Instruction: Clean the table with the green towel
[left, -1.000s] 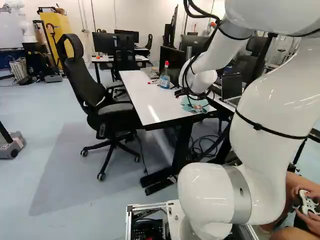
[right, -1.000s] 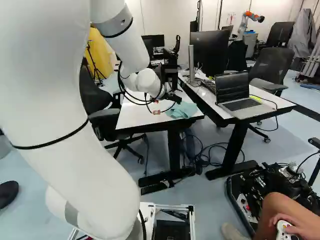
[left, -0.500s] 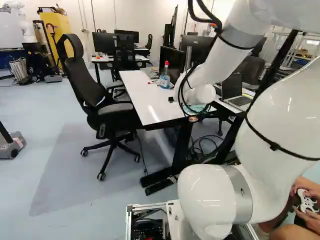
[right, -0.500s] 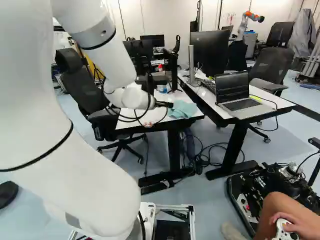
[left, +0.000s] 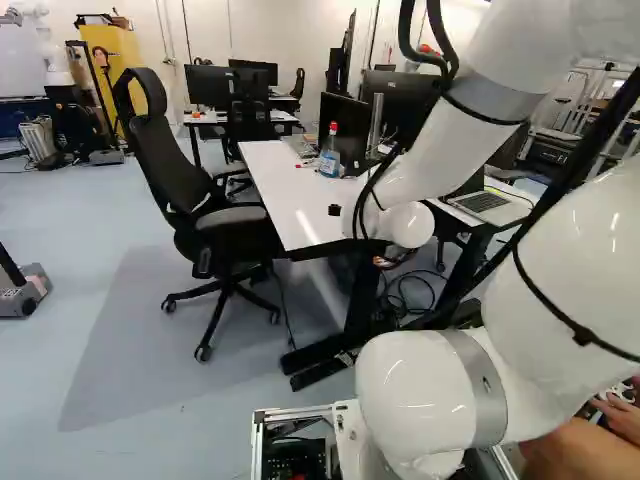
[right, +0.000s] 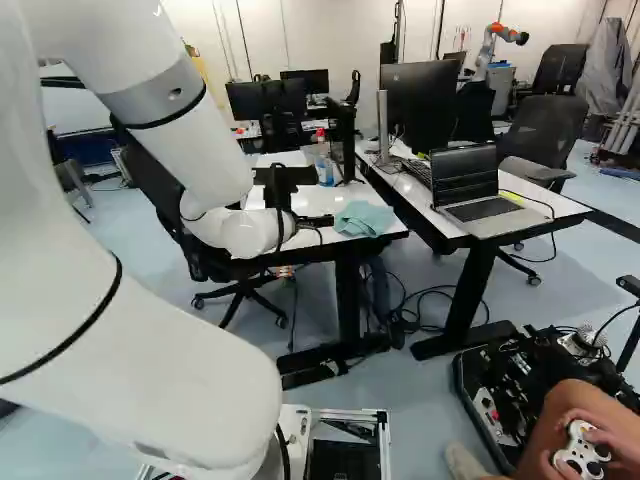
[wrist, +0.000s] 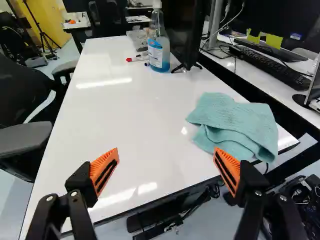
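My gripper (right: 318, 220) is low over the near end of the white table (right: 345, 194) in the right base view, left of the green towel (right: 365, 218). From the wrist, the gripper (wrist: 166, 152) stands wide open, with only bare tabletop (wrist: 125, 130) and the table's near edge between and below its orange-padded fingers. The folded, rumpled towel (wrist: 235, 125) lies near the table's corner, ahead of the finger on its side and not held. My arm hides the towel in the left base view.
A spray bottle of blue liquid (wrist: 159, 45) and pens (wrist: 137, 58) stand and lie farther up the table, beside a monitor (wrist: 182, 30). An office chair (left: 190, 190) flanks one long side. Across a gap, another table carries a laptop (right: 480, 190) and keyboard (wrist: 270, 60).
My arm has swung back, and the gripper has shifted leftward away from the towel in the right base view. The towel lies where it was, and the base has not moved.
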